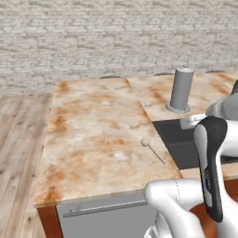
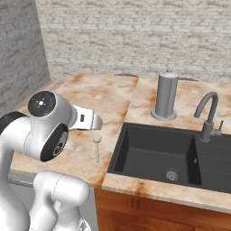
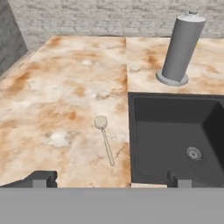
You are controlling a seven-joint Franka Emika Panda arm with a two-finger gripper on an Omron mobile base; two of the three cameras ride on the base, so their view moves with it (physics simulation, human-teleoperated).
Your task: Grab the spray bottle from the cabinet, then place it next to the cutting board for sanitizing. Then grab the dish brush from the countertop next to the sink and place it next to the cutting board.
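Beside the sink (image 3: 175, 140), dish brush (image 3: 105, 140) on countertop (image 3: 52, 105), no writing legible

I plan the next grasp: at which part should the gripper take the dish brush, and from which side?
Probably the thin handle, near its middle, from straight above. The dish brush lies flat on the countertop, left of the sink, so nothing can slide under it. Its round head is flat and low; the handle is narrow enough to fit between the open fingers, set across its length.

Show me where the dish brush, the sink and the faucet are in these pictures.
dish brush (image 3: 101, 122): hand view, on its round head.
sink (image 2: 153, 151): right base view, on the basin floor.
faucet (image 2: 208, 113): right base view, on its curved spout.
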